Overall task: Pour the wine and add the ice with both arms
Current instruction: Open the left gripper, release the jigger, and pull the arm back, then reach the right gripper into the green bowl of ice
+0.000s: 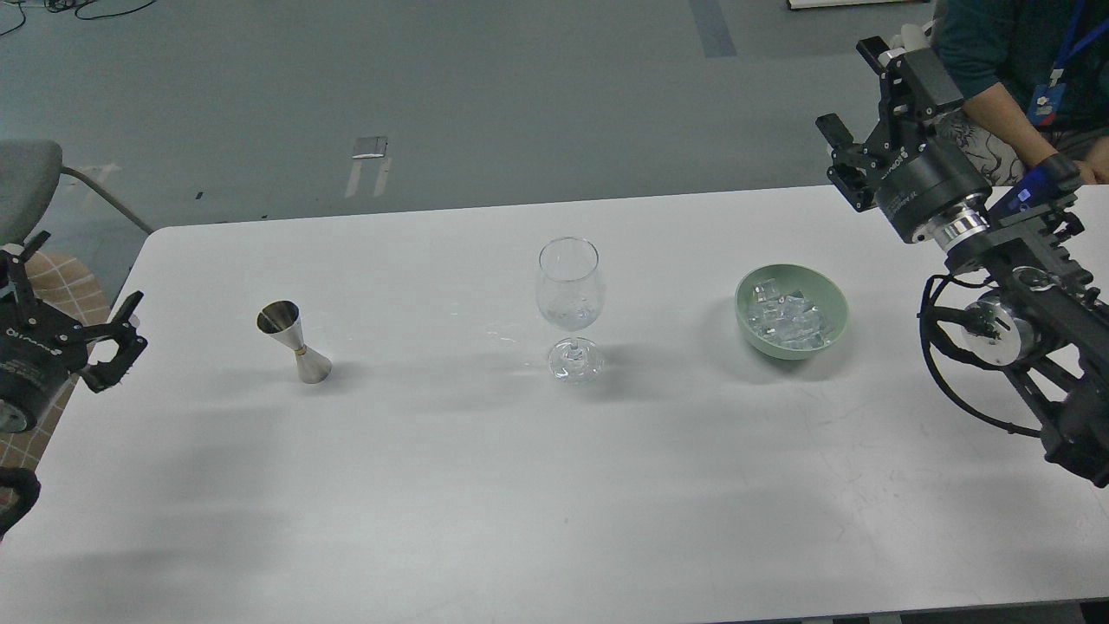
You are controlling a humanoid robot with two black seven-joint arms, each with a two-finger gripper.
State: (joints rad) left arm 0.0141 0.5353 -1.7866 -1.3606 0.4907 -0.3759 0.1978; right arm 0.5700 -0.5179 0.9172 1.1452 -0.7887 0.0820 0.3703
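A clear stemmed wine glass stands upright near the middle of the white rectangular bench, a little toward the far edge. To its right, well apart, sits a pale green round bowl holding the ice, a heap of small clear glassy cubes. To the glass's left, also well apart, a small silver hourglass-shaped metal jigger stands upright on the bench.

The left gripper, black and clawed, hangs at the bench's left edge, clear of the jigger; its fingers are spread apart and hold nothing. The right gripper, black with a silver wrist ring, is raised above the far right corner, beyond and to the right of the bowl; its fingers are also spread wide and empty. A seated person in a dark teal top is just behind that corner.
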